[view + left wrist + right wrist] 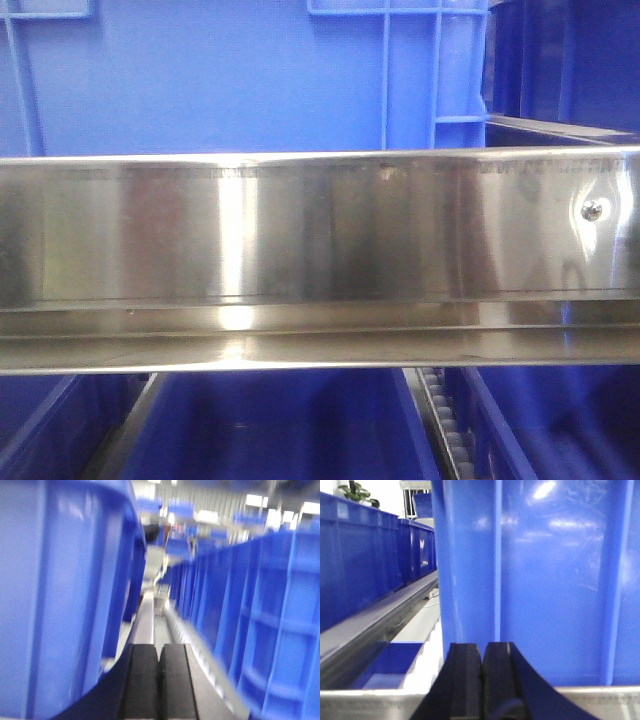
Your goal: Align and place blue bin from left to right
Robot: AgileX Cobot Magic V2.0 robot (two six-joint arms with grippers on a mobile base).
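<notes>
Risk: blue bin (545, 580) at twelve o'clock skews if left gripper (159, 652) and right gripper (481, 650), both pinched empty, push unevenly.

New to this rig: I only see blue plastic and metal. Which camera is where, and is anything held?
This is a two-armed robot. The front camera faces a steel rail, with the blue bin behind it and more blue crates below. The other two cameras sit on the wrists, each looking over its own black hand. The left hand points down a gap between bins; the right hand faces the bin's ribbed wall. Both hands are shut, holding nothing.
</notes>
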